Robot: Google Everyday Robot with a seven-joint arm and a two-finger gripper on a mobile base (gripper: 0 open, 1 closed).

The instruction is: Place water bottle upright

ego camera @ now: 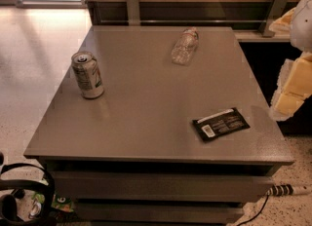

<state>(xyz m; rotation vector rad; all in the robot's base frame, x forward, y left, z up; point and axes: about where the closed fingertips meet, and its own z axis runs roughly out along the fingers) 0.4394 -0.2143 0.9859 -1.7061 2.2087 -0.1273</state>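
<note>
Three items rest on the grey table (146, 122): a water bottle, a soda can and a black packet.

1. Water bottle (185, 46): it lies on its side at about 1 o'clock from the table centre, near the far edge. Its long axis runs roughly from 7 o'clock to 1 o'clock. The body is clear and ribbed. Nothing touches it.

2. Soda can (87, 74): it stands upright at about 9 o'clock, close to the left edge and well apart from the bottle. The opened top faces up.

3. Black packet (221, 123): it lies flat at about 4 o'clock, near the front right corner. A white label patch shows on its left end.

4. Gripper (288, 93): it shows as a pale yellow-white form at 3 o'clock, at the right border of the view and just beyond the table's right edge. It hangs off the surface, well apart from the bottle. It is set wide open. It touches none of the three items.

5. Surroundings: black headphones (19, 191) sit at 7 o'clock on the floor side, and a cable (285, 190) lies at 5 o'clock.
</note>
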